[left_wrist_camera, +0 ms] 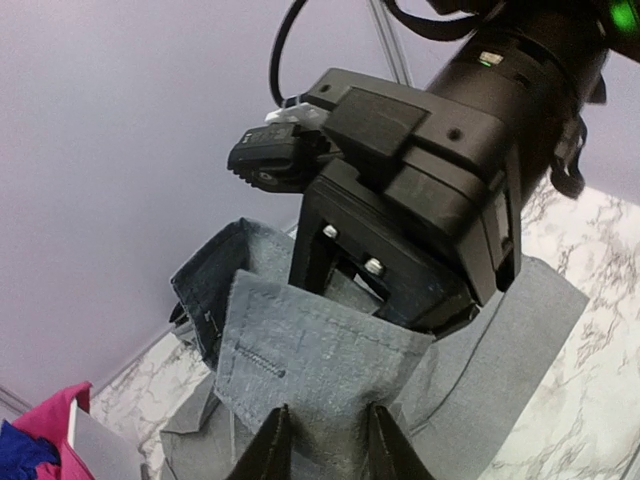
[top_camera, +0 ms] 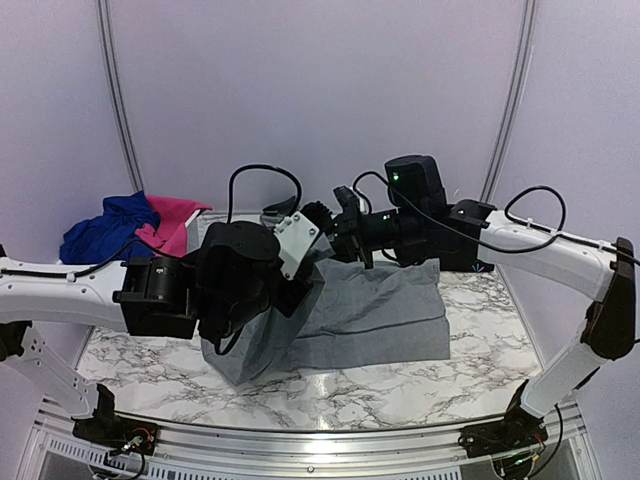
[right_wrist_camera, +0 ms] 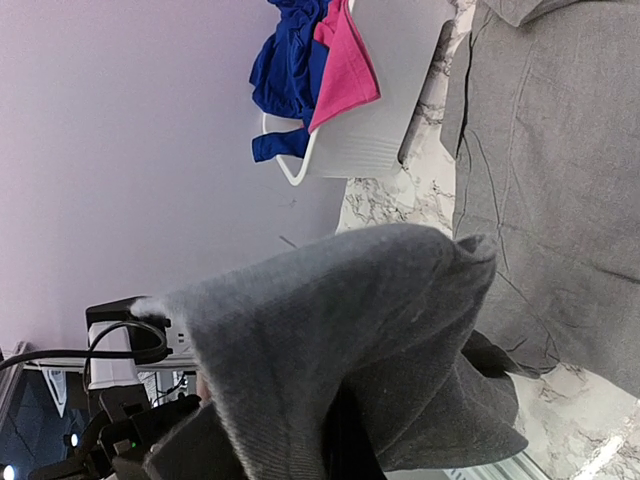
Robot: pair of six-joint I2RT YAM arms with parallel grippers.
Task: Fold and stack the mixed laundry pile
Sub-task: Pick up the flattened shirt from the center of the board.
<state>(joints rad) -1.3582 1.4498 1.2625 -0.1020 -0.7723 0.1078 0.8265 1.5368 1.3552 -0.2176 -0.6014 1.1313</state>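
The grey collared button shirt (top_camera: 380, 315) lies spread on the marble table, its left edge lifted between both grippers. My left gripper (top_camera: 308, 268) is closing on a hemmed edge with a buttonhole; in the left wrist view the cloth (left_wrist_camera: 320, 360) sits between its fingertips (left_wrist_camera: 270, 445). My right gripper (top_camera: 345, 245) is just beyond it, holding the same raised cloth. In the right wrist view grey fabric (right_wrist_camera: 350, 320) drapes over and hides its fingers. Royal blue (top_camera: 105, 228) and hot-pink (top_camera: 172, 222) pieces lie at the far left. No black garment shows.
A white plastic basket (top_camera: 196, 222) at the far left holds the blue and pink pieces; it also shows in the right wrist view (right_wrist_camera: 385, 110). The two wrists are very close together above the shirt's left half. Pale curved walls ring the table.
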